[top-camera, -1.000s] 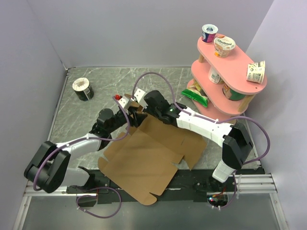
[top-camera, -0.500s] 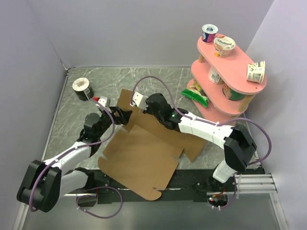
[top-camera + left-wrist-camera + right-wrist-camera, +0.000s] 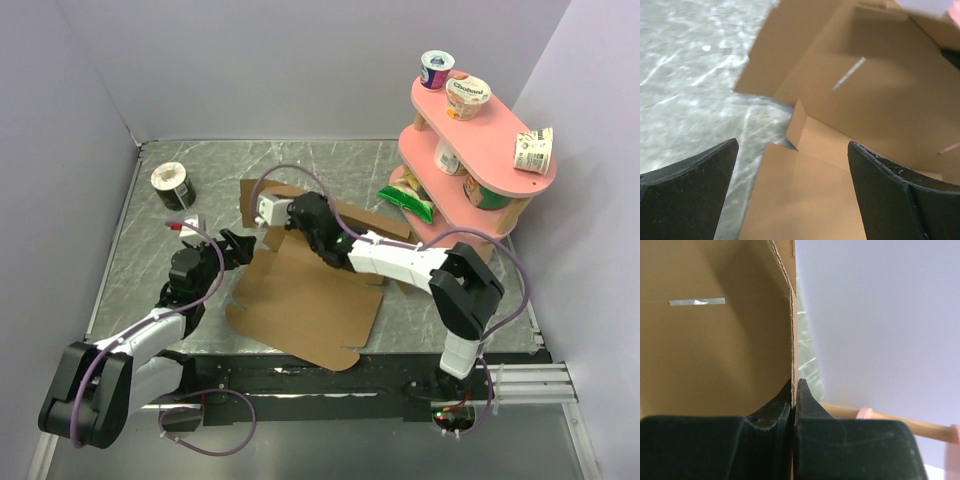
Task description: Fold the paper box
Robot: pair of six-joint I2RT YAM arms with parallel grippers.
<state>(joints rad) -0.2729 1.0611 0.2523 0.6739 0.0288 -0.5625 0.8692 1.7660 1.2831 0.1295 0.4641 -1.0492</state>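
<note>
Brown paper box (image 3: 310,300) pinched by right gripper (image 3: 794,386), left gripper (image 3: 792,145) gaping

This is a robotics lab test cell, not a home or shop. Plain lavender walls (image 3: 300,70) box in a grey marble-patterned tabletop (image 3: 200,165) on three sides. Two white-and-black robot arms, the left arm (image 3: 150,330) and the right arm (image 3: 400,262), are mounted on a metal rail (image 3: 530,380) at the near edge, with purple cables (image 3: 290,167) looping freely. A pink tiered shelf (image 3: 500,150) holds staged props: yogurt cups (image 3: 437,70) and a green snack bag (image 3: 405,200). Another tub (image 3: 173,186) stands alone on the tabletop.
</note>
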